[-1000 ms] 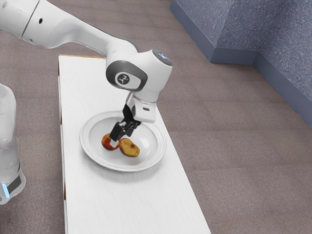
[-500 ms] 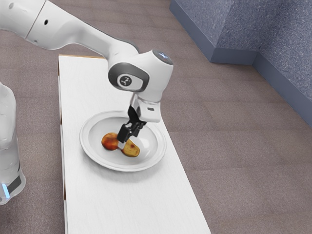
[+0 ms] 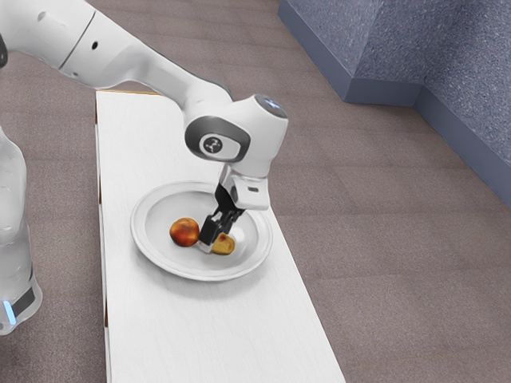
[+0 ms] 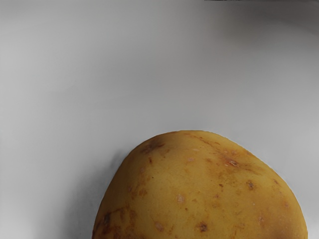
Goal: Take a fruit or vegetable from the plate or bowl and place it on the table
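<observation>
My gripper (image 3: 209, 242) is low inside the white plate (image 3: 152, 255), at the side of the yellow-brown potato (image 3: 224, 245) and covering part of it. A red-orange round fruit (image 3: 184, 232) lies in the plate toward the exterior view's left of my gripper. In the wrist view the spotted potato (image 4: 202, 191) is large and close under my hand, resting on the pale plate surface (image 4: 124, 74). How the gripper stands around the potato cannot be made out.
The plate stands on a long white table (image 3: 207, 327). A white robot-like body (image 3: 16, 239) stands beyond the table's edge at the exterior view's left. A blue-grey wall (image 3: 383, 48) rises at its upper right.
My hand has moved down and toward the exterior view's right, from over the red-orange fruit to the potato. The potato and the fruit have both shifted slightly toward the exterior view's right.
</observation>
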